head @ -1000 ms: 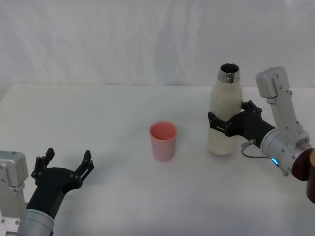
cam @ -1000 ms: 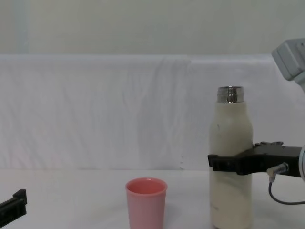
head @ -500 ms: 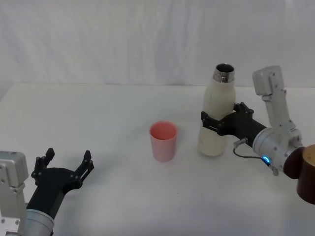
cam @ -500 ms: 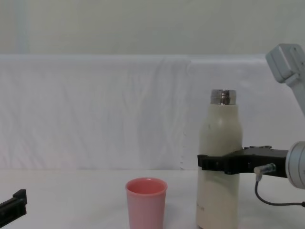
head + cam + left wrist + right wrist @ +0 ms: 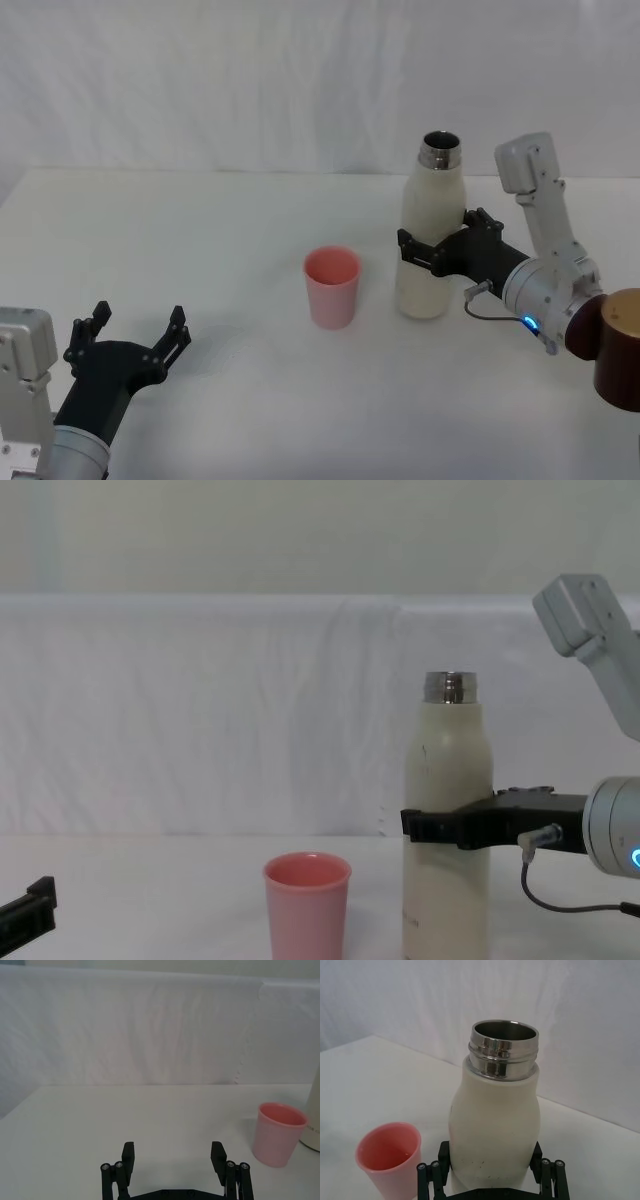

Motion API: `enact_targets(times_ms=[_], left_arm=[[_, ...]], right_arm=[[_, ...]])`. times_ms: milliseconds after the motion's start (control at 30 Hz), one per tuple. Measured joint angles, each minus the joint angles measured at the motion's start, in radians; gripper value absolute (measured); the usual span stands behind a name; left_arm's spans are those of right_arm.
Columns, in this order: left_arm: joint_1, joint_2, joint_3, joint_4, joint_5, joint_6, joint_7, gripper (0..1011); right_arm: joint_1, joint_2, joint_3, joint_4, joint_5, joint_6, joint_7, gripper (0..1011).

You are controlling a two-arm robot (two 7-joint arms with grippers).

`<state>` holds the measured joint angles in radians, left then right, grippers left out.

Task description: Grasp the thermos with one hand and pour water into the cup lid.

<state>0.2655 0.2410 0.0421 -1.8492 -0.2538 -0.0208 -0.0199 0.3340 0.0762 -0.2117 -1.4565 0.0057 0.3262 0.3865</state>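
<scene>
While the right gripper point(image 5: 432, 252) clamps the upright thermos point(image 5: 428, 235), the cup lid point(image 5: 331, 286) stands beside it.

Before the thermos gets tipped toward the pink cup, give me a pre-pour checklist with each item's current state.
1. Right end effector closed around the thermos at mid-body: ok.
2. Thermos uncapped, steel neck open: ok.
3. Thermos upright: ok.
4. Cup lid upright, mouth up, to the thermos's left: ok.
5. Thermos mouth above the cup lid's rim: ok; not yet over the cup.
6. Left end effector open and apart from the cup: ok.
</scene>
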Motion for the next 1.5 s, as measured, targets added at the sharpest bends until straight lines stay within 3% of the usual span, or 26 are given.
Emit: enact_targets(times_ms=[1000,1500], left_arm=[[0.000,0.000,0.000,0.000,0.000,0.000,0.000,1001],[0.000,0.000,0.000,0.000,0.000,0.000,0.000,1001]], right_arm=[[0.009,0.052,-0.057,0.005,0.058,-0.011,-0.033,959],[0.009,0.053,-0.058,0.006,0.061,-0.012,-0.034,966]])
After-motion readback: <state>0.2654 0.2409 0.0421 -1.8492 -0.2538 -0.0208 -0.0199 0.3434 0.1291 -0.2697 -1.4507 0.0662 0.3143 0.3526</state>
